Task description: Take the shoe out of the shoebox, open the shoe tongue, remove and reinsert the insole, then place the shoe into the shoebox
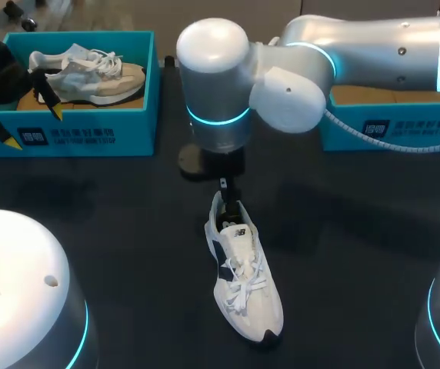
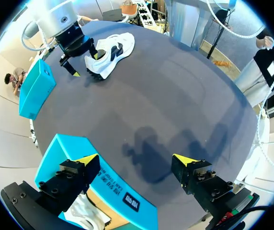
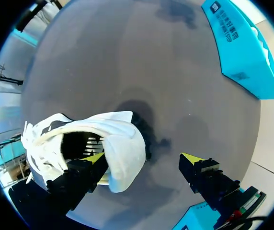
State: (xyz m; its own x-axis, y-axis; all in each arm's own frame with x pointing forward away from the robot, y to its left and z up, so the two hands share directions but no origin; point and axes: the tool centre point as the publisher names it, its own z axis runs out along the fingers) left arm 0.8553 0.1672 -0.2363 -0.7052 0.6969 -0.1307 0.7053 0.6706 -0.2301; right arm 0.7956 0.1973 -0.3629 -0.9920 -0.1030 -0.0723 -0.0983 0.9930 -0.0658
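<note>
A white shoe (image 1: 245,280) lies on the dark table, heel toward the far side. My right gripper (image 1: 225,188) hangs over that heel and is open. In the right wrist view one fingertip (image 3: 96,159) is inside the shoe's (image 3: 120,143) heel opening, and the other stands clear outside the heel wall. A grey and beige shoe (image 1: 89,73) rests in the blue shoebox (image 1: 81,131) at the far left. My left gripper (image 1: 34,127) is open at that box's front left corner. In the left wrist view, my left gripper (image 2: 136,160) has one finger over the box's (image 2: 103,182) rim.
A second blue box (image 1: 389,131) stands at the far right, partly behind my right arm. In the left wrist view it (image 2: 34,88) sits to the left of the white shoe (image 2: 110,48) and my right gripper (image 2: 77,60).
</note>
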